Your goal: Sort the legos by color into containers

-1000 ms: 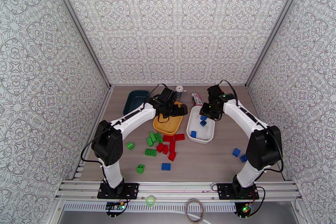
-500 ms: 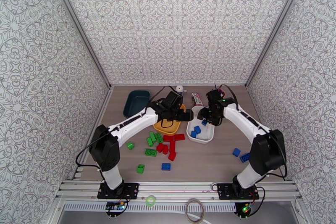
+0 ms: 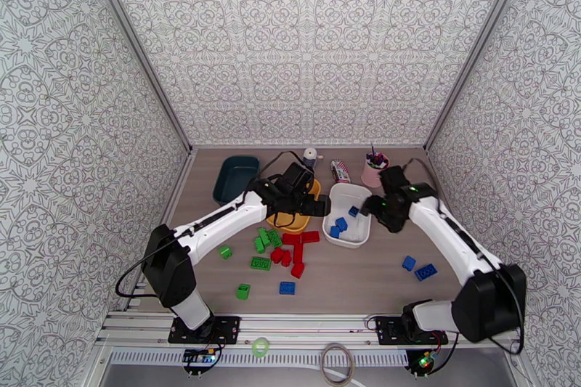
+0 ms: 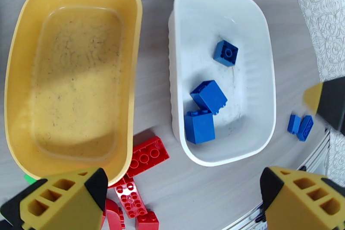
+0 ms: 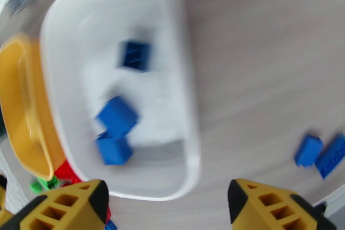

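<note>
Three blue legos (image 4: 209,96) lie in the white tray (image 3: 359,237), also seen blurred in the right wrist view (image 5: 117,116). My right gripper (image 3: 370,208) hovers at that tray's right rim, open and holding nothing (image 5: 168,205). My left gripper (image 3: 309,203) hangs over the yellow tray (image 3: 287,221), open and holding nothing (image 4: 181,200); the yellow tray (image 4: 133,54) has no brick in it. Red legos (image 3: 294,250) and green legos (image 3: 265,239) lie clustered in front of the trays. The dark teal tray (image 3: 236,176) stands at the back left.
Loose green bricks (image 3: 242,291) and a blue one (image 3: 287,287) lie near the front. Two blue bricks (image 3: 419,269) sit on the table's right side. A pink cup of pens (image 3: 374,170), a tube (image 3: 340,170) and a small bottle (image 3: 311,157) stand at the back.
My right gripper has opened and pulled back to the right, off the white tray, where a blue brick now lies with the others. The left gripper shifted slightly over the yellow tray.
</note>
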Robot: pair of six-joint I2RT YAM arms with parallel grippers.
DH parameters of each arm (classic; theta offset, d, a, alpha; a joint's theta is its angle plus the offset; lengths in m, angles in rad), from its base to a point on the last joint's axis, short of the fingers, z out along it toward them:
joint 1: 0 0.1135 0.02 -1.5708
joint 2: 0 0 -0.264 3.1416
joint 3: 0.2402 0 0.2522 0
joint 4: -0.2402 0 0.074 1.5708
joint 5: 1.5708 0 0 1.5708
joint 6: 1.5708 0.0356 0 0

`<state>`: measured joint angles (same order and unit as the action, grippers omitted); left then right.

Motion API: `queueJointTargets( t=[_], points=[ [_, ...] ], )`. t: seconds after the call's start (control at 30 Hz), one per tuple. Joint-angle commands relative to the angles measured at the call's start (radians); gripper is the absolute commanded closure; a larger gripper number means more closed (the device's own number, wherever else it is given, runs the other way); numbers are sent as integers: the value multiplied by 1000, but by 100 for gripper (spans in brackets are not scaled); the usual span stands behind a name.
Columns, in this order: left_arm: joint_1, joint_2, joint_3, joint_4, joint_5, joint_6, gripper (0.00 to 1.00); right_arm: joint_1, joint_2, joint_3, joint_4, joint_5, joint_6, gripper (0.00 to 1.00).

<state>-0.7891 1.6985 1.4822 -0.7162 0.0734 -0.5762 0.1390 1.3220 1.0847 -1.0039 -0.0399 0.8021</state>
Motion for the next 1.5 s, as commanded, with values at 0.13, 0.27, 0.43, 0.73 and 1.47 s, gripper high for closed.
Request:
queueJointTargets(
  t=[0.13, 0.27, 0.43, 0.73, 1.47],
  points=[
    [-77, 125, 220, -116, 13, 153, 1, -208, -104, -93, -107, 115, 154, 11],
    [-90, 175, 290, -124, 49, 174, 1, -312, -81, -109, -181, 162, 178, 11],
    [-98, 229, 368, -159, 100, 211, 1, -403, -83, -160, -175, 200, 241, 12],
    [-108, 331, 506, -233, 153, 288, 1, -499, -47, -243, -92, 185, 270, 16],
    [-198, 518, 756, -372, 137, 365, 1, -589, 126, -312, 72, 197, 228, 25]
  ],
)
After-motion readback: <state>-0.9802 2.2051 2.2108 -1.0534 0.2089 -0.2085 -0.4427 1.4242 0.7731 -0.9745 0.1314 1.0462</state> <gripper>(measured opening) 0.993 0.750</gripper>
